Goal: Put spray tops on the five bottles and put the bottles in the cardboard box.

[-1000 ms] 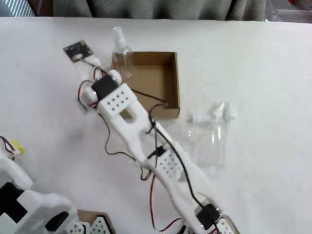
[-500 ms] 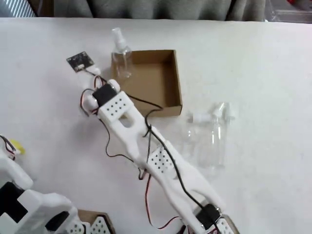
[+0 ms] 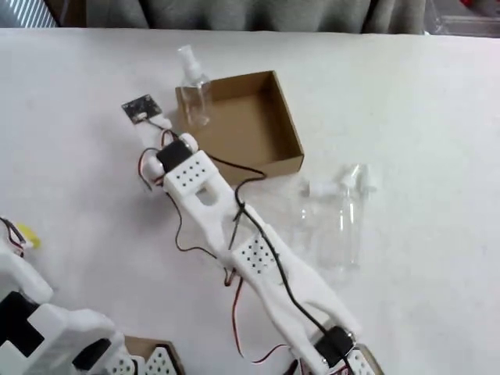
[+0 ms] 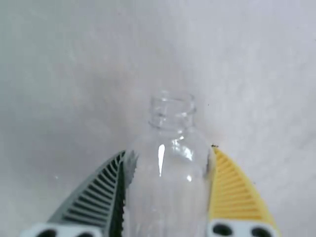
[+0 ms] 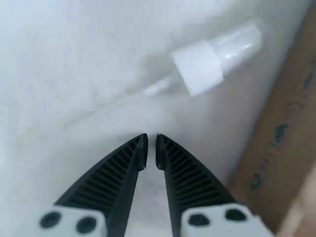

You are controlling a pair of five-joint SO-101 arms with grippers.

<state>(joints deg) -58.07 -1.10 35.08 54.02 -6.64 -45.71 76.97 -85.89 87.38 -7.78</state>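
Left gripper (image 4: 169, 157) clamps an uncapped bottle (image 4: 170, 116). Right gripper (image 5: 151, 146) (fingers (image 5: 126, 170) nearly together, empty) hovers by a spray top (image 5: 205, 66); capped bottle (image 3: 194, 95) at the ten o'clock corner of the cardboard box (image 3: 269, 169).

The white table (image 3: 422, 109) carries an open, square, brown cardboard box (image 3: 269, 168) toward its far edge, set askew to that edge. A small clear plastic bottle with a white spray top (image 3: 195, 94) stands upright at the box's far left corner, though I cannot tell whether it is inside the wall or just outside it. Toward the table's right side, near the box, a cluster of clear plastic bottles (image 3: 344, 226) lies flat, their number hard to tell, and a loose white spray top with a clear cap (image 5: 210, 61) lies on its side just beside the box's outer wall.
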